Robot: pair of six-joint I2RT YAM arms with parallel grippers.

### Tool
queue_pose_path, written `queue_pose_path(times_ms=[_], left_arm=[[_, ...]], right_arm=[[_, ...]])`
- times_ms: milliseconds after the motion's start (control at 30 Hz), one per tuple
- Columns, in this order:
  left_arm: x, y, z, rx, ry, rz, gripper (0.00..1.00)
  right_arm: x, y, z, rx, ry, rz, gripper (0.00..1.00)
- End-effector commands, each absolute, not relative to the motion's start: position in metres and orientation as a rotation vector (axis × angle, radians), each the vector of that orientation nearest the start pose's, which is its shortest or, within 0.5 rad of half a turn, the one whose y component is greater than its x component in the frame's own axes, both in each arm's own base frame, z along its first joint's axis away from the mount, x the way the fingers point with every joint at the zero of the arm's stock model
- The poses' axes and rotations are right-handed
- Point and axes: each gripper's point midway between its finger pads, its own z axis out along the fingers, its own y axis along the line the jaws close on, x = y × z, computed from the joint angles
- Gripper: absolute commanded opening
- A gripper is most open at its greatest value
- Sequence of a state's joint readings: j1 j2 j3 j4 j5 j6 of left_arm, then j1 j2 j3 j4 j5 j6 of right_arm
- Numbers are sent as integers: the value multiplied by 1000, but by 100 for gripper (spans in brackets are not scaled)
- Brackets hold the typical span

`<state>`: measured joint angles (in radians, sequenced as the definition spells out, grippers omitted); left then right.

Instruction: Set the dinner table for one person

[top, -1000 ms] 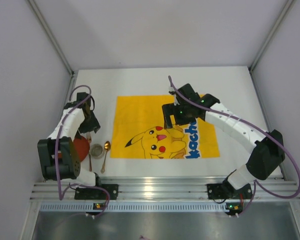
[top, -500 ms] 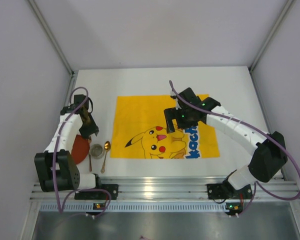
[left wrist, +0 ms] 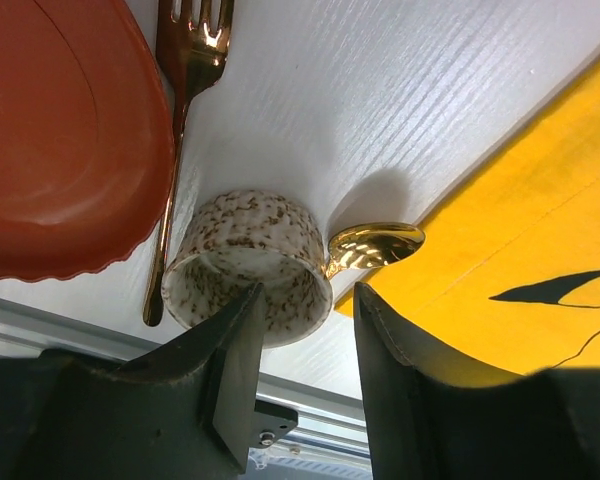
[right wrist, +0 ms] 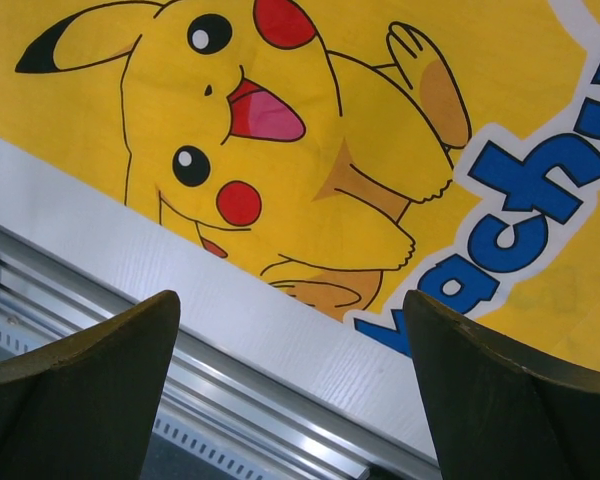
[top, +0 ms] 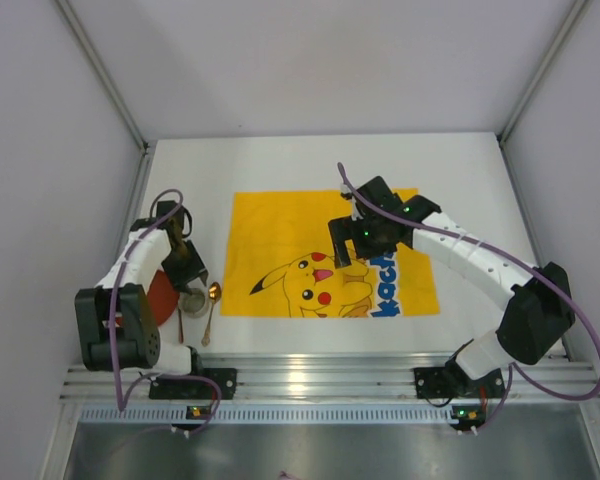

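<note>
On the dinner table (top: 460,170), my left gripper (top: 192,275) hangs just over a speckled cup (top: 193,300). In the left wrist view the jaws of that gripper (left wrist: 308,295) stand partly apart. One finger (left wrist: 230,370) overlaps the rim of the cup (left wrist: 245,250), the other is outside its right wall, and nothing is clamped. A gold spoon (left wrist: 375,245) touches the cup's right side. A gold fork (left wrist: 185,100) lies between the cup and a red plate (left wrist: 60,140). My right gripper (top: 342,252) hovers wide open and empty over the yellow Pikachu mat (top: 280,215).
A ribbed aluminium rail (top: 320,380) runs along the near edge between the two arm bases. Grey walls close in the table on the left, the back and the right. In the right wrist view the mat's near edge (right wrist: 310,290) lies a short way from the rail (right wrist: 230,400).
My left gripper has swung right and towards the near edge, from over the plate to the cup, and its jaws have narrowed. The right gripper shifted slightly and stays wide open.
</note>
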<state>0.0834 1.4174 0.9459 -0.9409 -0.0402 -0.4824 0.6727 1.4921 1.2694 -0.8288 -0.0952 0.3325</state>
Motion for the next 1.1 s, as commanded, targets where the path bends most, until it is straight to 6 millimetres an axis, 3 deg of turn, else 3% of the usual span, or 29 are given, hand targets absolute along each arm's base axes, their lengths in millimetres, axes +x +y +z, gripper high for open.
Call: queue_pose_path(times_ms=[0, 200, 367, 500, 567, 667, 700, 767, 800, 867, 1000, 1067], left_arm=[[233, 5, 55, -865, 2862, 7, 46], [234, 11, 35, -879, 2913, 80, 42], [240, 9, 23, -858, 2958, 61, 0], [256, 6, 41, -826, 2934, 13, 0], [274, 3, 62, -820, 2883, -35, 0], [309, -27, 95, -829, 2801, -271, 0], [318, -42, 103, -881, 2779, -388, 0], [349, -69, 127, -824, 2684, -580, 0], [358, -84, 135, -840, 2660, -678, 0], [390, -116, 164, -738, 2575, -774, 0], [415, -171, 187, -638, 2567, -893, 0], [419, -204, 201, -597, 2558, -1005, 0]], right_arm=[[254, 234, 155, -486, 2601, 472, 94], [256, 231, 157, -481, 2595, 458, 94], [260, 228, 161, -467, 2582, 452, 94], [262, 235, 174, -480, 2549, 498, 94], [265, 244, 184, -493, 2515, 553, 95], [272, 271, 201, -500, 2449, 707, 95], [280, 282, 215, -492, 2400, 759, 95], [290, 301, 216, -459, 2413, 834, 95], [296, 315, 234, -469, 2362, 913, 95], [307, 339, 246, -444, 2334, 1025, 95], [323, 370, 260, -412, 2286, 1174, 95], [335, 379, 258, -385, 2282, 1181, 95]])
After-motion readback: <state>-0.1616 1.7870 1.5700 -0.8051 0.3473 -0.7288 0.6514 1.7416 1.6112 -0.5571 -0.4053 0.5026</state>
